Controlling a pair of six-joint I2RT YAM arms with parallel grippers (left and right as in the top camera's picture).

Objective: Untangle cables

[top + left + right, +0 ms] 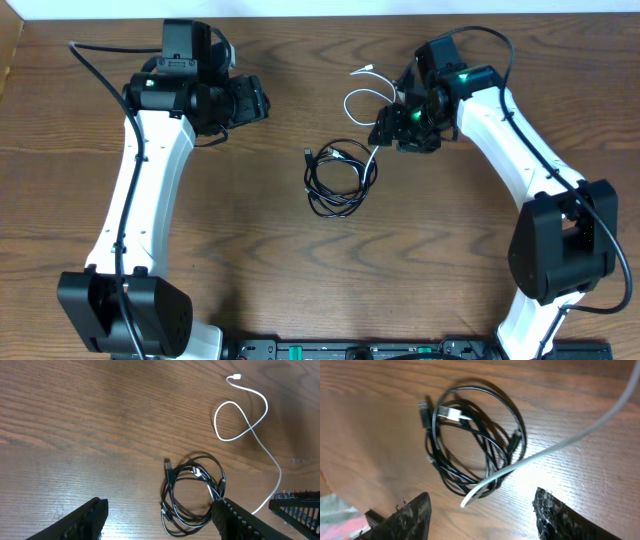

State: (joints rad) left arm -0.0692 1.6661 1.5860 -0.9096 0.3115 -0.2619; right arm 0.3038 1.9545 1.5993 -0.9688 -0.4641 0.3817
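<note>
A coil of black cables (337, 177) lies on the wooden table at the centre. It also shows in the left wrist view (192, 491) and in the right wrist view (470, 435). A white cable (362, 97) loops behind it, and its lower end runs over the coil's right side (240, 415) (555, 449). My left gripper (262, 100) (162, 521) is open and empty, up and to the left of the coil. My right gripper (386, 128) (480, 515) is open and empty, just up and right of the coil, beside the white cable.
The brown wooden table (230, 250) fills the view. The white arms and their thick black wires run along the left and right sides. My right gripper's tip shows at the lower right of the left wrist view (300, 506).
</note>
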